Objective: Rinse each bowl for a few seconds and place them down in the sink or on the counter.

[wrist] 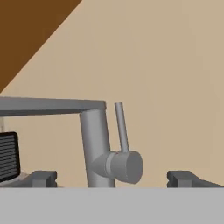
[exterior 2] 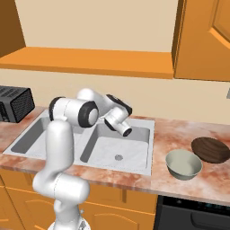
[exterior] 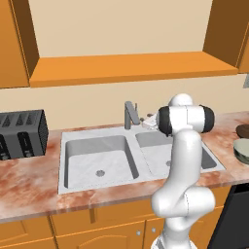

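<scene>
The gripper [wrist: 112, 178] hangs over the sink's [exterior 2: 134, 168] right basin, jaws spread wide, nothing between them. Just left of it at 9 o'clock stands the faucet [wrist: 97, 146], handle sticking up. On the counter [exterior 2: 179, 134] at 3 o'clock from the sink sit both bowls: the cream bowl [exterior 2: 183, 164] nearer the front edge, the brown bowl [exterior 2: 211, 149] just behind it toward 1 o'clock, the two close together. Way off at 9 o'clock, a toaster [exterior: 22, 133].
</scene>
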Motion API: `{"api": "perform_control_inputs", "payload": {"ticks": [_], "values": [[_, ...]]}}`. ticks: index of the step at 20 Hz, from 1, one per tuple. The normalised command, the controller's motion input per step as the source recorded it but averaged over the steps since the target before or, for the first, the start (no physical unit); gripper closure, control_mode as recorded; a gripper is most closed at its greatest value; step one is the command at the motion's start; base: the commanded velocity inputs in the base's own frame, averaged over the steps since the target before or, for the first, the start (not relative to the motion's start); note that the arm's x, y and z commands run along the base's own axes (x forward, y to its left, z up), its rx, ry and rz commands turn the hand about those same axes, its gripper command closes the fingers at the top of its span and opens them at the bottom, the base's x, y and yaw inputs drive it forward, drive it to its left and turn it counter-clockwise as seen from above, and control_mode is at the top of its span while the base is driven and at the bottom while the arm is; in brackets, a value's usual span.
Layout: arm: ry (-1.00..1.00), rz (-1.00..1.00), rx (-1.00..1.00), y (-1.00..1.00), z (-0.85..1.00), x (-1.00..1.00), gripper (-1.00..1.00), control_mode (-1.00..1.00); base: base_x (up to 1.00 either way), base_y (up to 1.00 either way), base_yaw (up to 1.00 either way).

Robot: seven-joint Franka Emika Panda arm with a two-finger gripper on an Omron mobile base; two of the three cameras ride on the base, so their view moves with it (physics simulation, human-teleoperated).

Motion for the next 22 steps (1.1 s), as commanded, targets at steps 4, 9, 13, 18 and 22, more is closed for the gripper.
{"api": "perform_control_inputs", "payload": {"ticks": [4, 9, 13, 18, 22], "values": [[-0.05, -0.09, 0.00, 0.30, -0.03, 0.33, -1.00, -1.00, 0.00, 0.00, 0.00], [-0.03, -0.09, 0.00, 0.24, 0.11, 0.26, -1.00, -1.00, 0.00, 0.00, 0.00], [0.00, -0.07, 0.00, 0.06, 0.20, 0.27, -1.00, -1.00, 0.00, 0.00, 0.00], [0.01, -0.07, 0.00, 0.00, 0.19, 0.38, -1.00, -1.00, 0.00, 0.00, 0.00], [0.04, -0.04, 0.00, 0.00, -0.02, 0.57, -1.00, -1.00, 0.00, 0.00, 0.00]]}}
